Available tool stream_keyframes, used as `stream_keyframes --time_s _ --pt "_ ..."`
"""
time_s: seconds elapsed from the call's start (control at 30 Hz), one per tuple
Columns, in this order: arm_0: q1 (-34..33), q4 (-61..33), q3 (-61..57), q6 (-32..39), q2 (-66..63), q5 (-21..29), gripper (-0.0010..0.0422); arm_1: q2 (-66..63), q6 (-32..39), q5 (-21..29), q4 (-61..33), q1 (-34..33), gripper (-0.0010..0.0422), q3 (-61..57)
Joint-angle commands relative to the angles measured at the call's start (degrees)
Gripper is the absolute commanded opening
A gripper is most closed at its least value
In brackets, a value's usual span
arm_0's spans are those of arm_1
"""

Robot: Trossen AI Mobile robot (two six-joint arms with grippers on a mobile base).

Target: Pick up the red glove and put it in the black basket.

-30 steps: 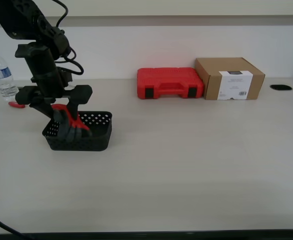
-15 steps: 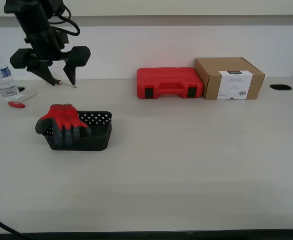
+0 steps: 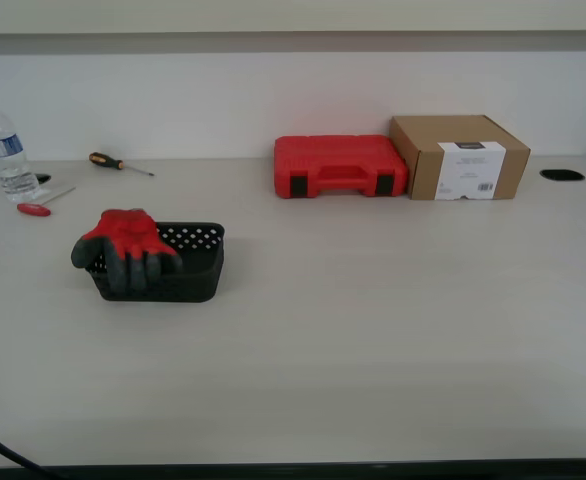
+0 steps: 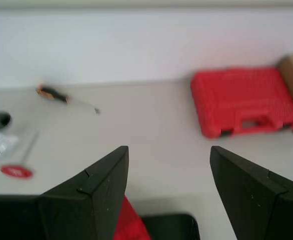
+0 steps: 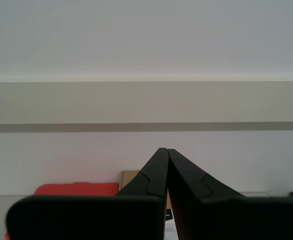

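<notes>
- Exterior view: the red glove (image 3: 125, 243) lies draped over the end of the black basket (image 3: 195, 270) nearer that view's left, its dark fingers hanging down the outer wall.
- The basket stands on the pale table (image 3: 373, 330), with no arm in this view.
- Behind it lie a screwdriver (image 3: 118, 163), a small red-handled tool (image 3: 38, 205) and a water bottle (image 3: 1, 150), whose label is too small to read.
- Toward the exterior view's right, a red tool case (image 3: 339, 166) touches a cardboard box (image 3: 459, 156); its white label's print is illegible.
- My first gripper (image 4: 169, 192) has its jaws spread wide and empty, above the glove.
- My second gripper (image 5: 167, 167) has its jaws pressed together, holding nothing, facing the wall.
</notes>
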Motion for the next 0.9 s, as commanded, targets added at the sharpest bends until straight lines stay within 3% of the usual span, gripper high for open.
stream_keyframes --time_s 0.03,0.33,0.9 --pt "0.0 -0.4 0.1 0.2 0.0 0.0 0.0 -2.1 -0.1 0.0 0.0 0.0 0.022 4.3" --pt "0.0 -0.9 0.1 0.2 0.0 0.0 0.0 -3.4 -0.1 0.0 0.1 0.0 0.022 13.9" --pt "0.0 -0.9 0.1 0.2 0.0 0.0 0.0001 -3.4 -0.1 0.0 0.0 0.0 0.022 14.4"
